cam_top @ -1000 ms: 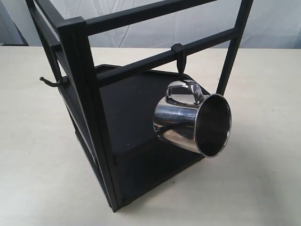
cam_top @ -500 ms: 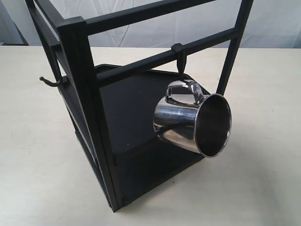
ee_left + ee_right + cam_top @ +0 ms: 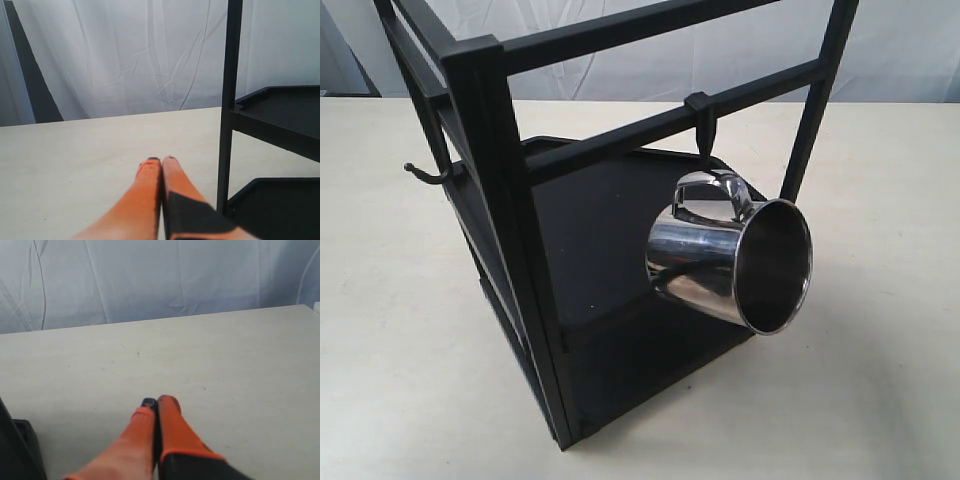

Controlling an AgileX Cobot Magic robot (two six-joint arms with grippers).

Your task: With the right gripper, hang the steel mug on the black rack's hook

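Observation:
The steel mug (image 3: pixel 730 262) hangs by its looped handle from the hook (image 3: pixel 702 125), whose square collar grips a crossbar of the black rack (image 3: pixel 500 170). The mug is tilted, its open mouth facing the front right. Neither gripper shows in the exterior view. In the right wrist view my right gripper (image 3: pixel 158 402) is shut, orange fingers pressed together over bare table, holding nothing. In the left wrist view my left gripper (image 3: pixel 161 160) is also shut and empty, close beside a rack post (image 3: pixel 227 105).
A curved knob-tipped hook (image 3: pixel 428 175) sticks out sideways from the rack's left side. The rack's flat black shelves (image 3: pixel 285 112) lie near the left gripper. A corner of the rack (image 3: pixel 17 450) shows beside the right gripper. White curtain hangs behind the beige table (image 3: pixel 880 200).

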